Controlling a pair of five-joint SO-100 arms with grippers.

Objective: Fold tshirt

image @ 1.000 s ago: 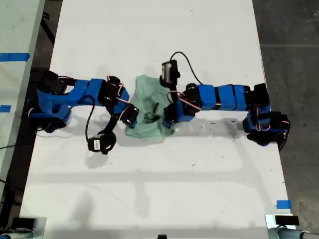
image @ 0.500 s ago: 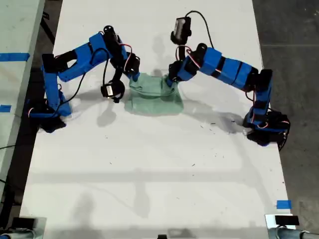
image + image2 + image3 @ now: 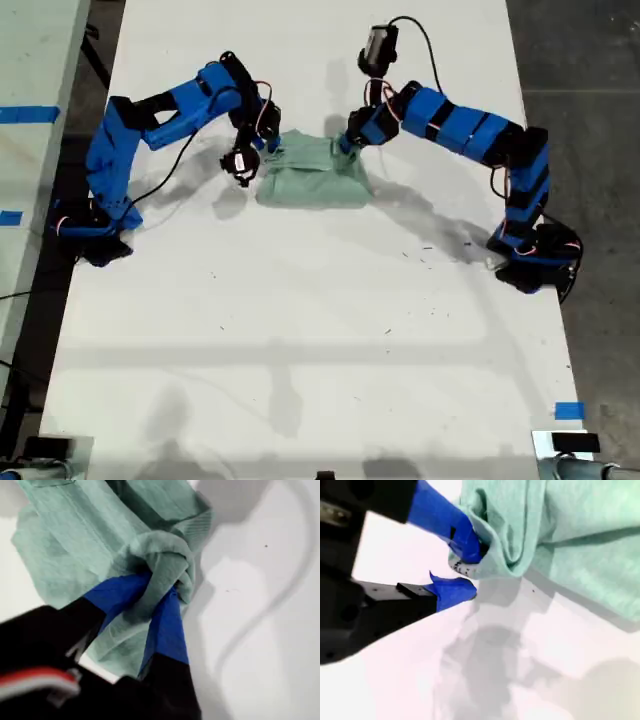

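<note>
Tshirt (image 3: 312,180) sits in the upper middle of the exterior view, flat on the white table (image 3: 320,330), bunched into a rough rectangle w/ a few layers stacked, pale mint green. Two blue arms come in from opposite sides of that view, one from the exterior view's left, one from the exterior view's right. Both tips are right at the shirt's upper corners. Can't match either one to a wrist cam from that shot, so not calling which is which there.

First wrist view: my first gripper (image 3: 160,587) is clamped hard on a wad of the tshirt (image 3: 100,535). Blue fingers (image 3: 167,625) are squeezed together w/ a thick roll of cloth bulging out between and over them. Rest of the fabric spreads out behind the tips, w/ bare table beside it.

Second wrist view: my second gripper (image 3: 470,572) has its jaws parted, w/ a clear gap between the blue tips. One fingertip (image 3: 465,540) is pushed into a folded edge of the tshirt (image 3: 580,545), and the hem curls right at the gap. The other tip is apart from the cloth, so nothing looks pinched afaict.

Also a bit of blue tape (image 3: 568,410) at the lower right of the exterior view, well apart from the shirt.
</note>
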